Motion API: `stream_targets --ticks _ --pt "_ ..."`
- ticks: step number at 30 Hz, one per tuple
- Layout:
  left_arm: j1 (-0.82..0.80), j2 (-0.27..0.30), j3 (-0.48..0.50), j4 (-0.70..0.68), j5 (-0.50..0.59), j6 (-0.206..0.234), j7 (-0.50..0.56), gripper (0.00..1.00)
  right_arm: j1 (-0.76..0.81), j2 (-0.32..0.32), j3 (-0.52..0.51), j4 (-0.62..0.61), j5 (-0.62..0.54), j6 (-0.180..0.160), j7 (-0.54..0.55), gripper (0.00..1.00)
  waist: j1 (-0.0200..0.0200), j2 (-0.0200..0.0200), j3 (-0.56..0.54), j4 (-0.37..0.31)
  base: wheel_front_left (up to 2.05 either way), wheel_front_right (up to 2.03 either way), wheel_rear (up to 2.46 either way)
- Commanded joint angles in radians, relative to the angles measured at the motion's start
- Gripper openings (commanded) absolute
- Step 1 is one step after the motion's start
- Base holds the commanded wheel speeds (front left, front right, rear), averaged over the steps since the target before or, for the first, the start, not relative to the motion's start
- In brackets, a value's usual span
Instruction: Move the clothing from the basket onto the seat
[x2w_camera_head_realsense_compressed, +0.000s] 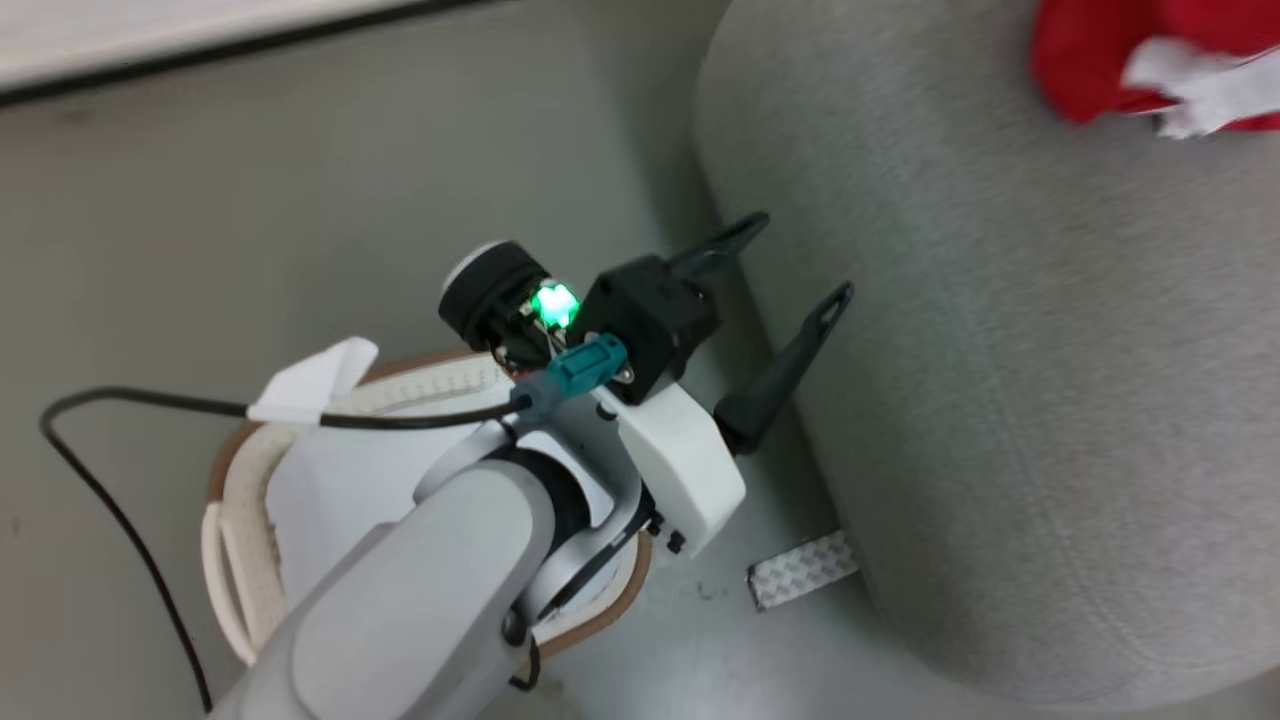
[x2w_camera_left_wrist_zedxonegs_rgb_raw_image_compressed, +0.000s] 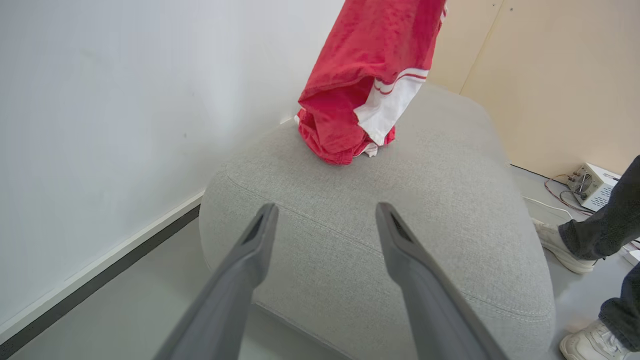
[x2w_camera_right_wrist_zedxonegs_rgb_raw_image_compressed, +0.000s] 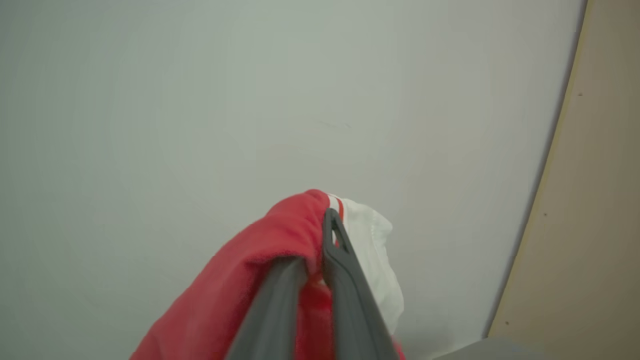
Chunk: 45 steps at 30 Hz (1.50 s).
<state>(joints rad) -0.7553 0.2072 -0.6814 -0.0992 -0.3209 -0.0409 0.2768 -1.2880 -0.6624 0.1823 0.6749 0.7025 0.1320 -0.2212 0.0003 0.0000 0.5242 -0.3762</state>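
The red clothing with white trim (x2w_camera_left_wrist_zedxonegs_rgb_raw_image_compressed: 365, 85) hangs down onto the far end of the grey seat (x2w_camera_left_wrist_zedxonegs_rgb_raw_image_compressed: 410, 235), its lower folds bunched on the cushion; it also shows at the head view's top right as red clothing (x2w_camera_head_realsense_compressed: 1150, 60). My right gripper (x2w_camera_right_wrist_zedxonegs_rgb_raw_image_compressed: 320, 240) is shut on the clothing (x2w_camera_right_wrist_zedxonegs_rgb_raw_image_compressed: 280, 250), fabric draped over its fingers. My left gripper (x2w_camera_head_realsense_compressed: 805, 265) stands open and empty beside the seat (x2w_camera_head_realsense_compressed: 1050, 380), above the floor; in its wrist view the left gripper (x2w_camera_left_wrist_zedxonegs_rgb_raw_image_compressed: 325, 215) points at the seat's near edge. The basket (x2w_camera_head_realsense_compressed: 235, 520) sits under my left forearm, with a pale sheet (x2w_camera_head_realsense_compressed: 340, 480) inside.
A person's legs and white shoes (x2w_camera_left_wrist_zedxonegs_rgb_raw_image_compressed: 590, 250) stand at the seat's right side. A small white box with wires (x2w_camera_left_wrist_zedxonegs_rgb_raw_image_compressed: 592, 185) lies on the floor by the beige wall. A black cable (x2w_camera_head_realsense_compressed: 130, 470) loops left of the basket. A tape strip (x2w_camera_head_realsense_compressed: 800, 570) marks the floor.
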Motion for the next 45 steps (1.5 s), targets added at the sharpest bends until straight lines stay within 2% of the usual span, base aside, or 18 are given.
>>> stream_targets --ticks 1,5,10,13,14,15,16,17,20,24,30,37,41,45 --pt "-0.017 0.004 0.004 -0.002 0.013 -0.002 -0.003 1.0 -0.023 -0.016 -0.024 0.037 -0.027 -0.003 0.0 0.0 -0.0003 0.0 0.09 0.064 0.0 0.0 0.0" --pt "-0.029 0.003 0.001 -0.005 0.02 0.003 -0.006 1.0 -0.047 -0.038 -0.11 0.192 -0.122 -0.003 -0.008 0.0 -0.0003 0.0 0.135 0.087 0.0 0.0 0.0" --pt "0.008 0.013 -0.002 -0.014 0.022 0.023 -0.009 1.0 0.021 0.034 -0.193 0.385 -0.222 -0.003 -0.038 0.0 -0.0003 0.0 0.163 0.102 0.0 0.0 0.0" --pt "0.034 0.018 -0.01 -0.022 0.019 0.032 -0.009 1.0 0.063 0.069 -0.252 0.451 -0.276 -0.003 -0.046 0.0 -0.0003 0.0 0.161 0.101 0.0 0.0 0.0" --pt "0.041 0.021 -0.011 -0.023 0.02 0.035 -0.009 1.0 0.08 0.08 -0.274 0.452 -0.3 -0.003 -0.044 0.13 -0.0003 0.0 0.16 0.101 0.0 0.0 0.0" --pt "0.047 0.026 -0.012 -0.022 0.019 0.037 -0.012 1.0 0.104 0.096 -0.293 0.451 -0.322 -0.003 -0.045 0.3 -0.0003 0.0 0.155 0.1 0.0 0.0 0.0" --pt "0.051 0.029 -0.01 -0.021 0.018 0.038 -0.017 1.0 0.127 0.115 -0.313 0.442 -0.341 -0.003 -0.044 0.74 -0.0003 0.0 0.149 0.099 0.0 0.0 0.0" --pt "0.055 0.033 -0.006 -0.019 0.019 0.04 -0.023 1.0 0.146 0.131 -0.337 0.431 -0.359 -0.003 -0.044 1.0 -0.0003 0.0 0.14 0.097 0.0 0.0 0.0" --pt "0.067 0.04 0.004 -0.014 0.017 0.049 -0.037 1.0 0.186 0.148 -0.382 0.397 -0.41 -0.003 -0.044 1.0 -0.0003 0.0 0.116 0.09 0.0 0.0 0.0" --pt "0.098 0.048 0.021 0.009 0.003 0.067 -0.086 1.0 0.284 0.212 -0.429 0.336 -0.496 -0.003 -0.044 1.0 -0.0003 0.0 0.043 0.079 0.0 0.0 0.0" --pt "0.161 0.06 0.063 0.051 -0.019 0.099 -0.17 1.0 0.438 0.279 -0.47 0.119 -0.572 -0.003 -0.043 1.0 -0.0003 0.0 -0.069 0.098 0.0 0.0 0.0" --pt "0.294 0.088 0.163 0.119 -0.063 0.17 -0.331 1.0 0.66 0.384 -0.434 -0.203 -0.571 -0.003 -0.043 1.0 -0.0003 0.0 -0.217 0.141 0.0 0.0 0.0" --pt "0.39 0.089 0.214 0.172 -0.108 0.201 -0.41 1.0 0.794 0.444 -0.399 -0.33 -0.587 -0.003 -0.043 1.0 -0.0003 0.0 -0.303 0.181 0.0 0.0 0.0" --pt "0.485 0.088 0.256 0.222 -0.143 0.221 -0.481 1.0 0.93 0.499 -0.359 -0.398 -0.597 -0.003 -0.043 1.0 -0.0003 0.0 -0.384 0.227 0.0 0.0 0.0"
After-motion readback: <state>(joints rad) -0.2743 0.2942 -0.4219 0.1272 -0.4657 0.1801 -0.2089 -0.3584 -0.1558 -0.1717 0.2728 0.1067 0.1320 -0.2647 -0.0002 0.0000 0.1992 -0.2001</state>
